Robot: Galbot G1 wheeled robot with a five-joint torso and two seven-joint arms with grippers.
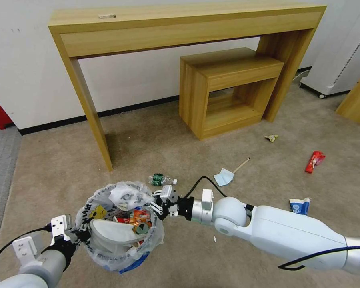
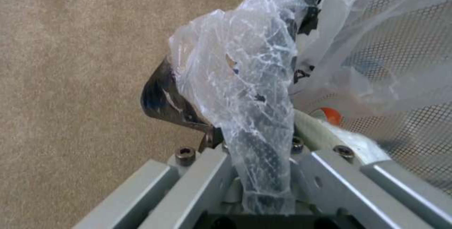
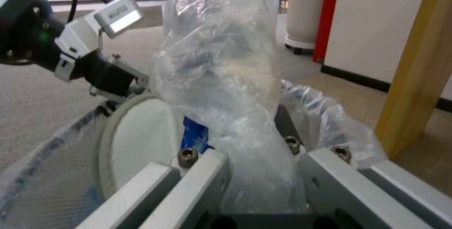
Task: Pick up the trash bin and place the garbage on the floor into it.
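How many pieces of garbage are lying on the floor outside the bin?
6: green-label bottle just behind the trash bin, blue mask beside a wooden stick, paper cup near the right arm, red packet and yellowish scrap farther off. Others may be hidden.

The left gripper (image 2: pixel 263 172) pinches the crinkly plastic bag (image 2: pixel 240 80) on the rim of the trash bin (image 2: pixel 405 116). A white slipper (image 2: pixel 325 133) lies inside. The beige floor (image 2: pixel 70 80) is beside it

Trash bin (image 1: pixel 108 256): black perforated metal mesh, liner crinkled glossy translucent plastic. Floor (image 1: pixel 156 136): matt beige short-pile carpet. Console table (image 1: pixel 180 24): smooth wood-grain.
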